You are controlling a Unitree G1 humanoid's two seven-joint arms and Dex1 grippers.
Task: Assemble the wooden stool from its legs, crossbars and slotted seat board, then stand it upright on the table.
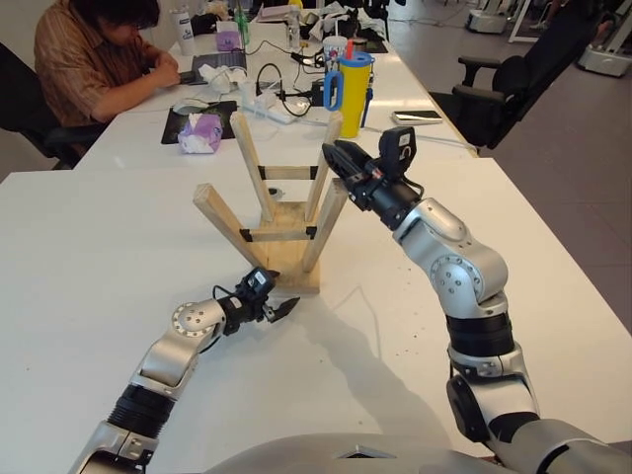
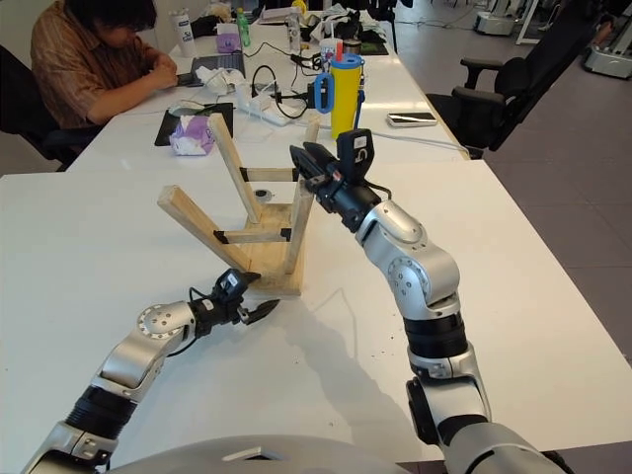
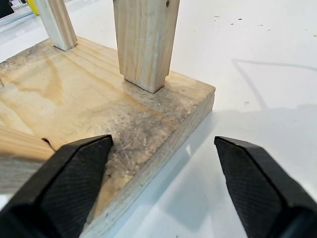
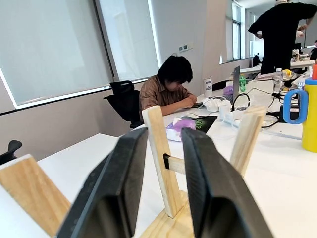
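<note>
1. The stool [image 1: 281, 212] is upside down in the middle of the worktop [image 1: 89, 286], at 12 o'clock from the robot. Its seat board [image 3: 89, 99] lies flat and its four legs point up, joined by crossbars [image 1: 281, 234]. It looks assembled, so I judge the step in hand to be turning it over.
2. The left gripper [image 1: 284, 308] hovers low at the board's 6 o'clock corner. Its jaws are wide and empty, one finger over the wood and the other over bare worktop. Set this way they probably cannot clamp the board's thickness. Turn the wrist first, or use this arm only to steady the edge as a pivot.
3. The right gripper [image 1: 336, 156] is at the stool's 2 o'clock, up by the leg tops. Its jaws stand at a narrow gap with nothing between them. Open them further and take the near right leg [image 1: 326, 222] close to a crossbar, where the frame should be stiffest.
4. The leg at 10 o'clock [image 1: 222, 222] leans outward more than the others, so its joint may be loose. Tip the stool slowly.
5. Swing it toward 6 o'clock, away from the yellow jug [image 1: 354, 94] at 12 o'clock.
</note>
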